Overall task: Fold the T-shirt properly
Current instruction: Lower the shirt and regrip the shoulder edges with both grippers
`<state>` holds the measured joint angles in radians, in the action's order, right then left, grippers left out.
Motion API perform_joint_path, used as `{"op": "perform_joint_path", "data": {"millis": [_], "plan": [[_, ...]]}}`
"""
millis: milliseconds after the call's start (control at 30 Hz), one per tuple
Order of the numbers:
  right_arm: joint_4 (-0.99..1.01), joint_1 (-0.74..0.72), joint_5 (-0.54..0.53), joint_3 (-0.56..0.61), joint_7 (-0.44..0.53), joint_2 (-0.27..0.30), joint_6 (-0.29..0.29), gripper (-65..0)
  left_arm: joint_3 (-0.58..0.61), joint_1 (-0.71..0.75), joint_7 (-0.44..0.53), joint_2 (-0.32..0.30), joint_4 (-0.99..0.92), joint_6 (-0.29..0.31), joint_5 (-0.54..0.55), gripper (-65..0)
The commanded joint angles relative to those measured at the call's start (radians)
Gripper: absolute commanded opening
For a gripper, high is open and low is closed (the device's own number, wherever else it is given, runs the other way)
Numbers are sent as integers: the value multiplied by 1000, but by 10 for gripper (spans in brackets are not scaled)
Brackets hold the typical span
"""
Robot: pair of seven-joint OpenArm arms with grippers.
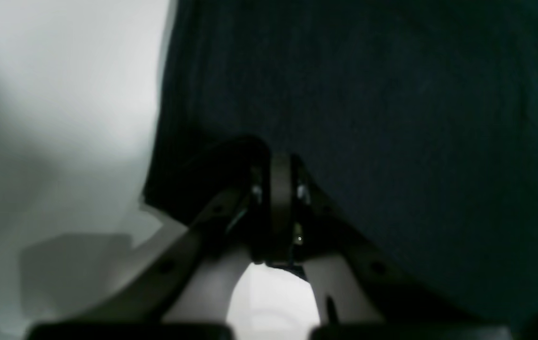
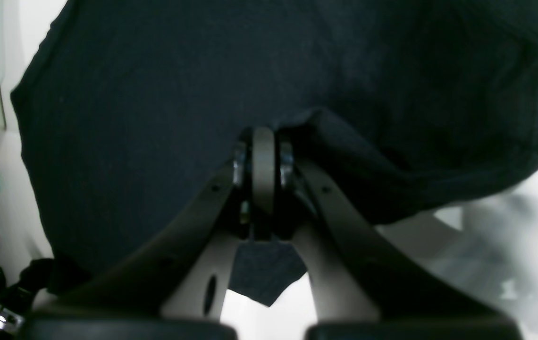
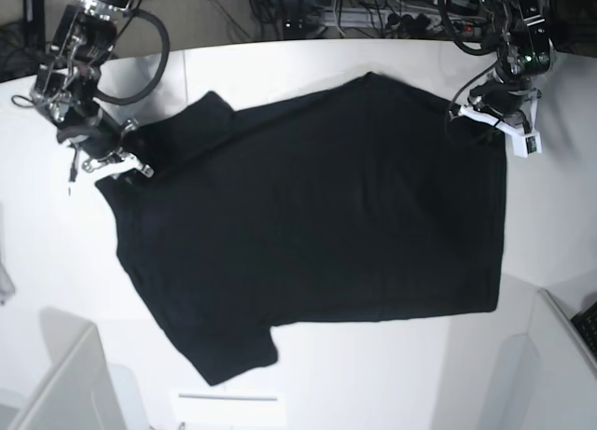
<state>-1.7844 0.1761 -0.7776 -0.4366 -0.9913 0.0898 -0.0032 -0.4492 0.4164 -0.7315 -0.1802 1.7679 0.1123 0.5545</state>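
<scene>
T-shirt (image 3: 317,215) lay with only its near part flat on the table (image 3: 280,62). My left end effector (image 1: 281,163) and right end effector (image 2: 263,134) were clamped on its far edge. Thin pinches; uneven lift could slip fabric.

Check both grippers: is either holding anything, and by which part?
Both grip the black T-shirt. The right gripper is shut on an edge near the sleeve; the left gripper is shut on the far corner at the opposite end.
</scene>
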Motion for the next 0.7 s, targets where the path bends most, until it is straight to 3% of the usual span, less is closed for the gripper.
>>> {"op": "perform_joint_path", "data": {"millis": [0,367,500,667], "plan": [[8,-25,-9,-1,22,8,4,-650,-6,-14,16,-11,7,5,6,-650],[192,-183,-9,-1,27,6,4,-650,-6,-103,16,-11,-79,2,6,-650],[255,-238,-9,-1,27,6,4,-650,-6,-121,16,-12,-95,-84,6,-650],[304,-293,-9,-1,27,6,4,-650,2,-150,16,-12,-98,-93,6,-650]]}}
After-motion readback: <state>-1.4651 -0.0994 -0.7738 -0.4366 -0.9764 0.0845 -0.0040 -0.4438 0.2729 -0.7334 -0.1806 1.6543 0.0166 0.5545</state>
